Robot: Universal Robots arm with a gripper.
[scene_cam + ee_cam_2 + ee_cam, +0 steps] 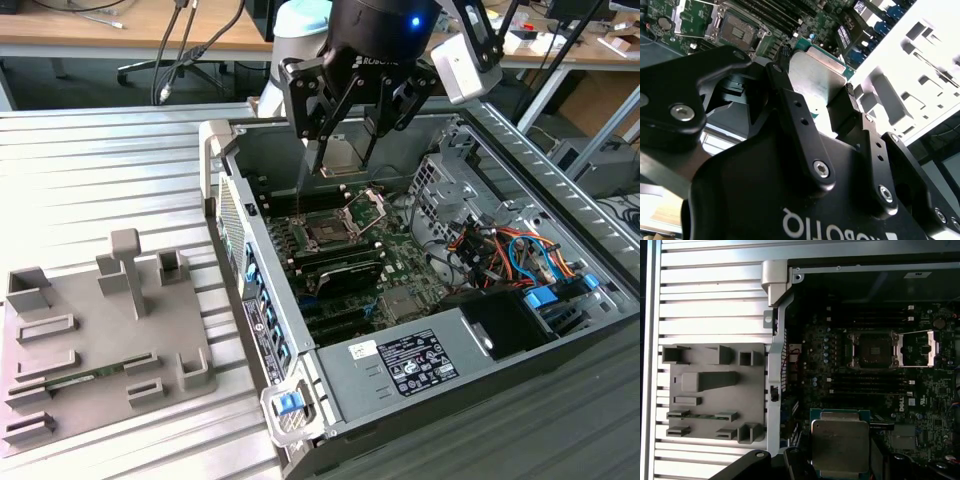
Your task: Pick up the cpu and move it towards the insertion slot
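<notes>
The cpu (840, 444), a flat square chip with a silvery metal top on a green edge, sits clamped between my jaws, held in the air above the motherboard inside the open computer case (520, 340). In the second wrist view the cpu (816, 75) shows between my two black fingers (785, 85), which press on its opposite edges. My gripper (343, 166) hangs over the far part of the case in the exterior view. The insertion slot (873, 348), a dark square socket in a silvery frame, lies uncovered below, near but apart from the chip, with its hinged bracket (920, 347) swung open beside it. Outside the case, on the ribbed metal table (100, 170), a grey plastic tray (95, 340) lies toward the exterior view's left.
</notes>
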